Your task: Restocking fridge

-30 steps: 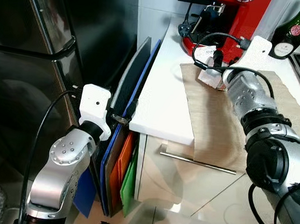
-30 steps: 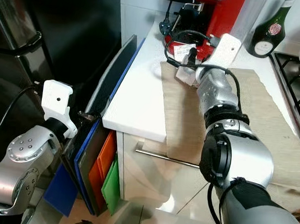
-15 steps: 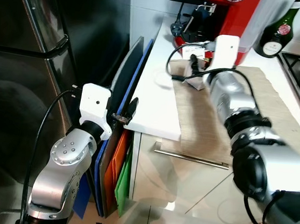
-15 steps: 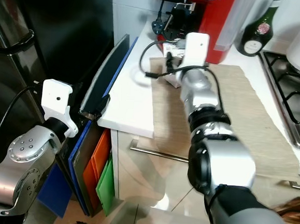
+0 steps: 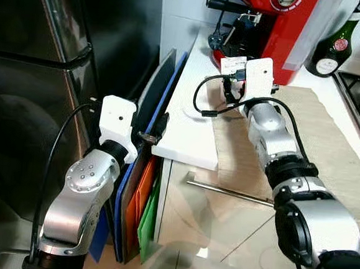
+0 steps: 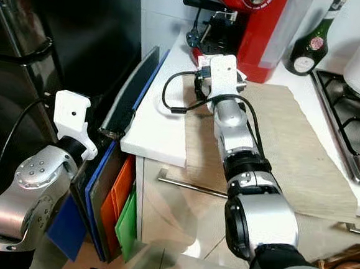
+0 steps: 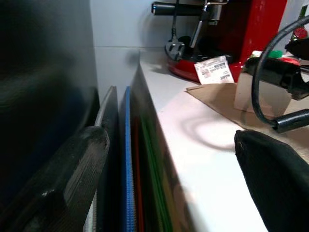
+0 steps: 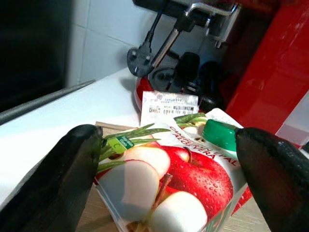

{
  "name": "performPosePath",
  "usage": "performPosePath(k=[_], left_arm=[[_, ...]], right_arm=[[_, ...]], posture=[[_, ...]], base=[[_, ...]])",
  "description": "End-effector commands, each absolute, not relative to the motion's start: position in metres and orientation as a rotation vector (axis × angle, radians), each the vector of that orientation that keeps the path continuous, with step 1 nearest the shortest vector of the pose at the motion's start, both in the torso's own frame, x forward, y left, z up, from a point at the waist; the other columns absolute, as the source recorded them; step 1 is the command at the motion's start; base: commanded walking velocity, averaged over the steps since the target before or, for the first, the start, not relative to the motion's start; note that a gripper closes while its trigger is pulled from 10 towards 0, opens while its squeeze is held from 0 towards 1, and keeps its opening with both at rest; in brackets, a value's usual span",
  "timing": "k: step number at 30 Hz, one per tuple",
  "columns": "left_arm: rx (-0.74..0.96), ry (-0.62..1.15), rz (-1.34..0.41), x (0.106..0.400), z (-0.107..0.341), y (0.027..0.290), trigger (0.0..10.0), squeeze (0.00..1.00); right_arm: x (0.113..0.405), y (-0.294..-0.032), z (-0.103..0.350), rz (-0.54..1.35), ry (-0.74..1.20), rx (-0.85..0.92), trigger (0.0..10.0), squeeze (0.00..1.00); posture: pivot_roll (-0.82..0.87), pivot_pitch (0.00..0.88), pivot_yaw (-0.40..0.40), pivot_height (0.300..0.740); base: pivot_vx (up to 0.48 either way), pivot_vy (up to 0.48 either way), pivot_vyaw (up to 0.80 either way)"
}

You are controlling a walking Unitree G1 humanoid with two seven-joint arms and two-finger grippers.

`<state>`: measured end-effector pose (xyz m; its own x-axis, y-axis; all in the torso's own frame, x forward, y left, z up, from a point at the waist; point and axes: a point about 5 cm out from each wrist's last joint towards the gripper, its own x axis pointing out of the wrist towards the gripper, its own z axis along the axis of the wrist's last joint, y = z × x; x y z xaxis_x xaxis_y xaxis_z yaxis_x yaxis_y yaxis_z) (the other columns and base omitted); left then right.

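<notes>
Right claw [image 8: 164,183]: my fingers spread wide, either side of the apple juice carton [image 8: 169,169], gripping nothing.
Carton: upright on the worktop [image 5: 190,126], before the red coffee machine [image 5: 276,23], between my fingers.
Left claw [image 7: 169,179]: open, empty, at the worktop's edge beside the black fridge [image 5: 42,67].

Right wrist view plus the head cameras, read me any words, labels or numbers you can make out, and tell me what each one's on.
No text can be quoted with confidence.
Juice carton: a line of print above the apple picture, too blurred to read.
White tag: barcode and fine print, too small to read.
Bottle: round label, too small to read.
</notes>
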<state>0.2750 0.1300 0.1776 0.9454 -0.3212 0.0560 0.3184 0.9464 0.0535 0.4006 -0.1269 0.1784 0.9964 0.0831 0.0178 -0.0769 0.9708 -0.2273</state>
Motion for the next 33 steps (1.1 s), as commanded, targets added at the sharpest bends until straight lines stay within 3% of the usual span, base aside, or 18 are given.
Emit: performPosePath(k=[1,20,33], left_arm=[[0.045,-0.081,-0.32,0.279,0.181,0.13,10.0,0.0],[0.045,-0.107,-0.336,0.287,0.183,0.126,10.0,0.0],[0.044,-0.136,-0.35,0.296,0.187,0.122,10.0,0.0]], right_arm=[[0.386,-0.131,0.138,0.072,0.111,-0.237,10.0,0.0],[0.341,-0.118,0.105,0.1,0.141,-0.221,10.0,0.0],[0.328,-0.097,0.119,0.191,0.049,-0.297,10.0,0.0]], posture=[[0.1,0.017,-0.021,0.74],[0.07,0.0,-0.015,0.74],[0.05,0.0,-0.003,0.74]], base=[[0.0,0.0,0.0],[0.0,0.0,0.0],[0.0,0.0,0.0]])
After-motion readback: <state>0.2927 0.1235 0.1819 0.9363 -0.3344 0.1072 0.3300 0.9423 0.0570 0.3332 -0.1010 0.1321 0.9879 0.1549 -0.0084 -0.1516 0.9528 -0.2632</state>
